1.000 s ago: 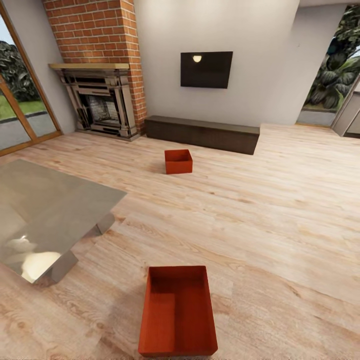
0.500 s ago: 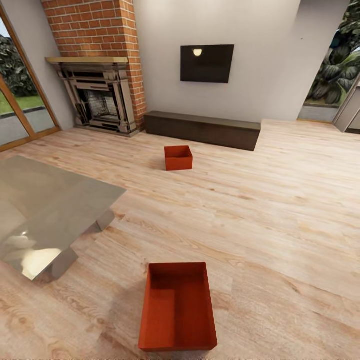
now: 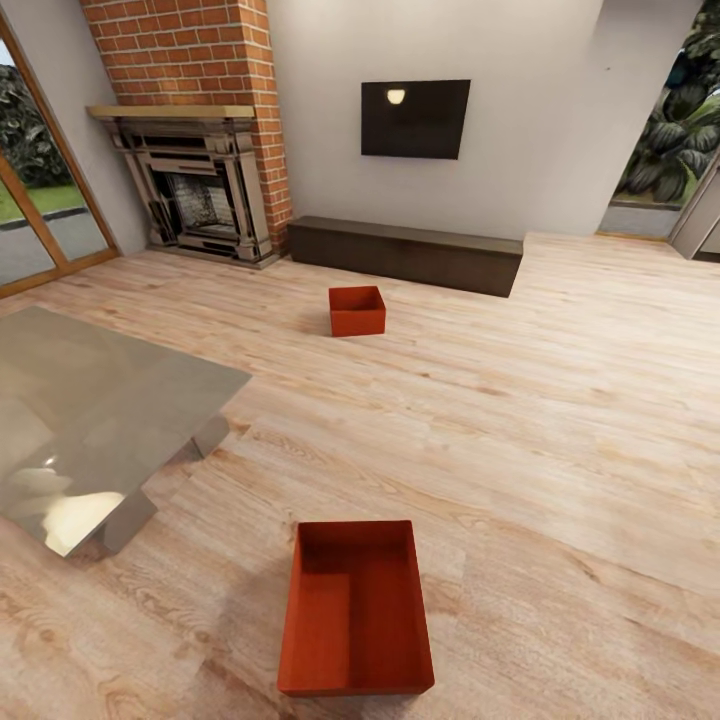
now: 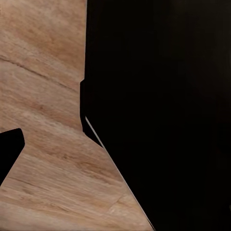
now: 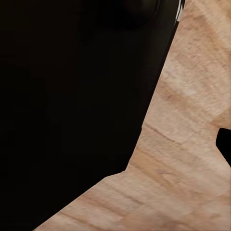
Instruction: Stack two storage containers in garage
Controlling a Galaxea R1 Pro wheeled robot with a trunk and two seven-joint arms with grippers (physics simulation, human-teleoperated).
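Two orange-red open-top storage containers stand on the living room's light wood plank floor [image 3: 560, 420]. The near container [image 3: 355, 610] lies close in front of me, low in the head view, and it is empty. The far container [image 3: 357, 310] sits further off, in front of a dark low bench. In the left wrist view a dark fingertip [image 4: 9, 149] pokes in beside a big black mass, over wood planks. The right wrist view has a similar dark fingertip [image 5: 224, 144] at its edge. Neither view lets me read the jaws' opening.
A glass table [image 3: 90, 420] stands at the left, its corner near the close container. At the back are the brick fireplace [image 3: 195, 190], the dark low bench [image 3: 405, 255] and a wall TV [image 3: 415, 120]. A glazed door is far left, an opening far right.
The whole head picture has shifted a little, so the camera has moved: the near container sits higher in the picture now. Neither container has moved on the floor.
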